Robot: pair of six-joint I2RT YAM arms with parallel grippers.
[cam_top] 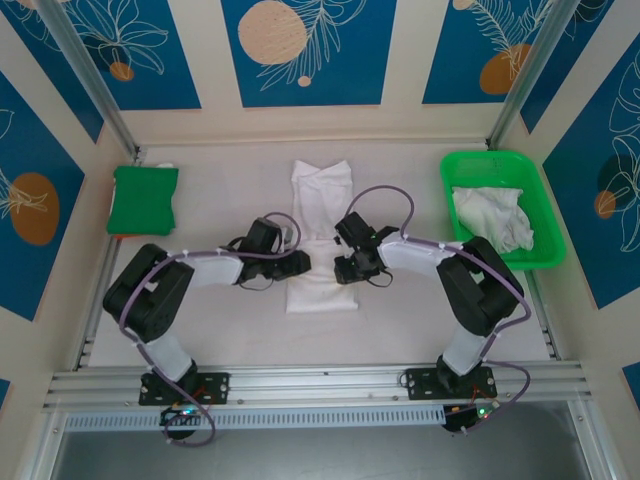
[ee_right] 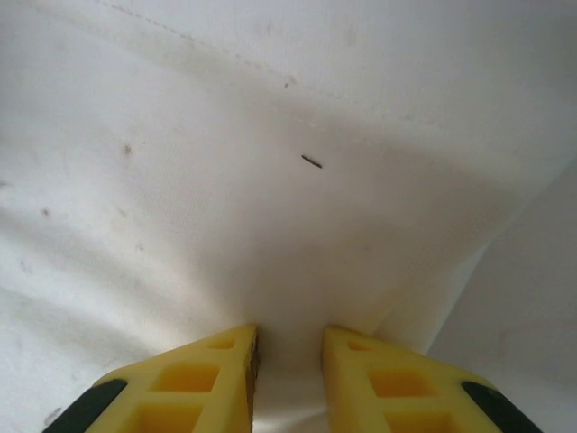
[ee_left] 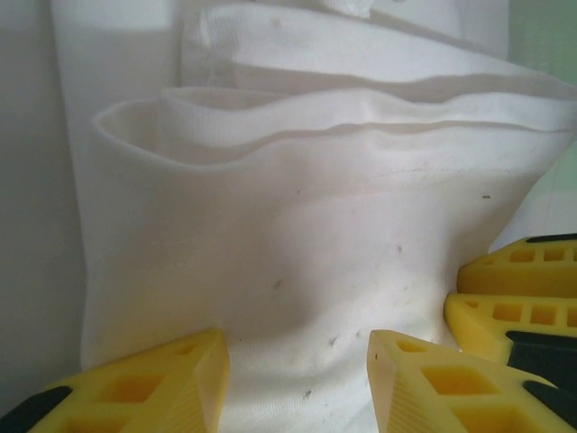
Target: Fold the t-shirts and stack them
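The counter (cam_top: 220,315) is a pale, off-white sheet, fenced at its near edge by aluminium rails (cam_top: 320,385) where both arms are bolted. Cream walls close it in on three sides, hung with blue panels (cam_top: 305,50) of white leaf outlines and orange discs. A folded t-shirt (cam_top: 322,190) lies as a long white strip down the middle of the counter. At the right a green tray (cam_top: 470,165) holds a crumpled t-shirt (cam_top: 492,215), and near the left wall rests a folded green cloth (cam_top: 143,198). The left end effector (cam_top: 300,262) and the right end effector (cam_top: 345,268) meet over the strip's lower half and cover part of it. Seen close from its wrist, the right end effector (ee_right: 290,334) has its yellow fingers nearly together over the white cloth. The left end effector (ee_left: 296,347) is over the flat part of the shirt with its fingers well apart; whether it truly grips I cannot tell. The shirt's print is too faint to see.
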